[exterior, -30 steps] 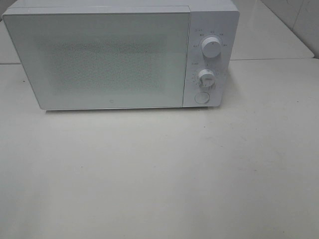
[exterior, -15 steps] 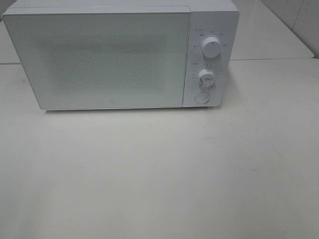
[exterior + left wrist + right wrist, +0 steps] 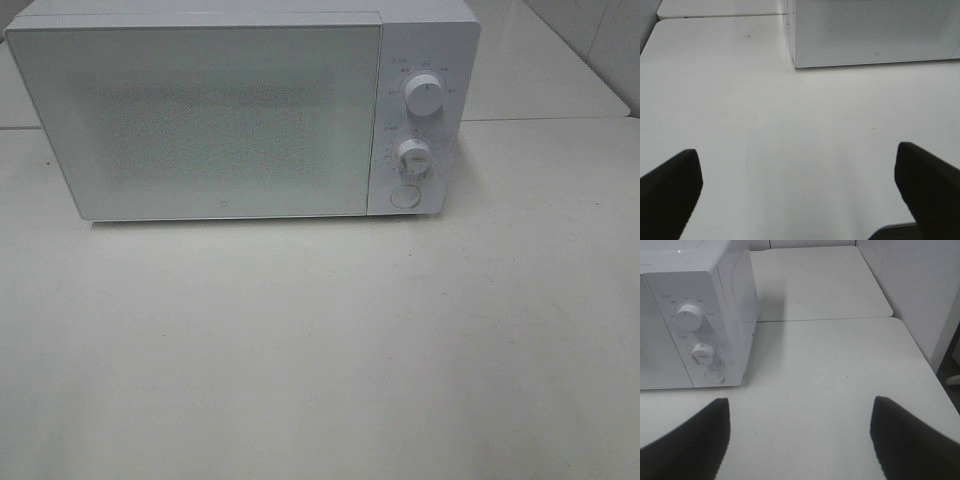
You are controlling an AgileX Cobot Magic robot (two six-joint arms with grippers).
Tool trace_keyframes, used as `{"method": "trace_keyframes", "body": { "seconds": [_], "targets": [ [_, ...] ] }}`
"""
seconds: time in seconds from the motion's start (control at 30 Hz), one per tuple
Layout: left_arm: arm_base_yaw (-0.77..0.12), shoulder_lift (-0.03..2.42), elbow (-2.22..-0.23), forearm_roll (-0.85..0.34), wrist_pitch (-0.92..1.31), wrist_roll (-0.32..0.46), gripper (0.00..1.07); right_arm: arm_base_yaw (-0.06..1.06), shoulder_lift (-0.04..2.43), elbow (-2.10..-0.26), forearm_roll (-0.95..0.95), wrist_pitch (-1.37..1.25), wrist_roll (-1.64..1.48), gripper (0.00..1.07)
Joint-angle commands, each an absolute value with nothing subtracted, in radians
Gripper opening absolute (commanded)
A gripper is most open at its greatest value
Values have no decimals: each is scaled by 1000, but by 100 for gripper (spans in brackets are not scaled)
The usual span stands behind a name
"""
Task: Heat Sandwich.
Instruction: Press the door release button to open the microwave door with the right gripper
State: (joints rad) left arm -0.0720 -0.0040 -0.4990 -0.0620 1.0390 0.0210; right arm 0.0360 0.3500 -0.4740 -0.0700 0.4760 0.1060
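Nothing has shifted since the earlier frames.
Left gripper (image 3: 796, 152): jaws spread wide, empty, above the white table (image 3: 320, 350).
Right gripper (image 3: 801, 401): likewise spread, holding nothing.
Microwave (image 3: 200, 120): door shut and frosted, contents cannot be told.
Sandwich: not in view.
Progress: judged either not begun or already loaded; the two dials (image 3: 424, 97) give no clear reading.
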Motion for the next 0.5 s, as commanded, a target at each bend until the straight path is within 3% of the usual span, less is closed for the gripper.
{"method": "trace_keyframes", "body": {
  "seconds": [0.03,0.5],
  "targets": [
    [-69,-27,-496,-71,1037,16,101,30,398,-465,-74,396,109,75],
    [-69,-27,-496,-71,1037,16,101,30,725,-463,-71,72,110,75]
  ]
}}
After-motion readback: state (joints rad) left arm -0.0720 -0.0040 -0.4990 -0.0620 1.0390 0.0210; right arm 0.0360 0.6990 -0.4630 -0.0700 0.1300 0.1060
